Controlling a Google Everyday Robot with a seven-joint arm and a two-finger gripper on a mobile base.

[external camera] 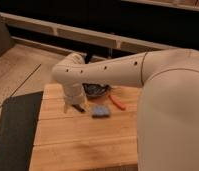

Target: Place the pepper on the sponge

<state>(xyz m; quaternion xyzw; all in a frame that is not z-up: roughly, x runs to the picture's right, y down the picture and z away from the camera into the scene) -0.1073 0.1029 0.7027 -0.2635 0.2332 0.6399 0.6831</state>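
Observation:
The thin red-orange pepper [118, 102] lies on the wooden table [83, 145], just right of the dark bowl. The blue-grey sponge [100, 111] lies flat in front of the bowl, a little left of the pepper, with nothing on it. My white arm reaches in from the right, bends at the elbow and points down. Its gripper [76, 106] hangs well above the table, left of the sponge and apart from the pepper. A small dark piece shows right under the wrist; I cannot tell what it is.
A dark bowl [97, 90] stands behind the sponge, partly hidden by my forearm. A black mat [13, 130] lies on the floor along the table's left edge. My white body fills the right side. Dark shelving runs along the back.

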